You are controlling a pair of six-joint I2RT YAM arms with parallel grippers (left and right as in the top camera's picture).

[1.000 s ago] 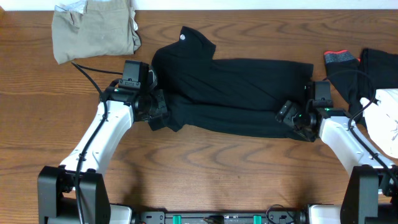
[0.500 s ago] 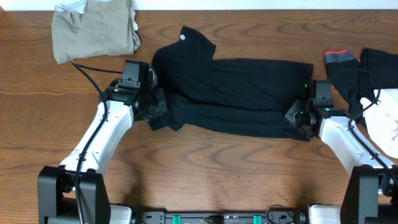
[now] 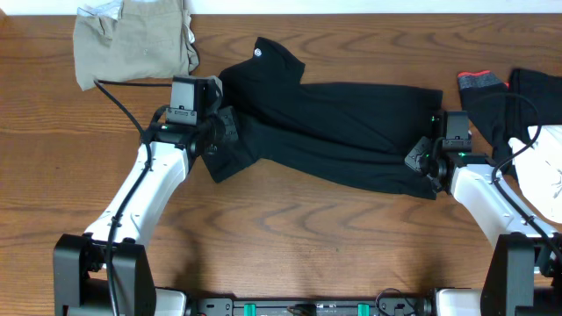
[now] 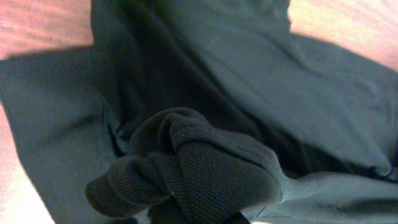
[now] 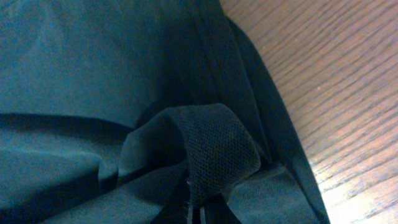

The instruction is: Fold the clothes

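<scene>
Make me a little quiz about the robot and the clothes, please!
1. True or false: the khaki garment lies apart from the black shirt.
2. What is the left gripper shut on? A) the black shirt B) the khaki garment C) nothing
3. How many grippers are pinching the black shirt?

Key: 1 true. 2 A. 3 two: the left gripper at one end and the right gripper at the other.
</scene>
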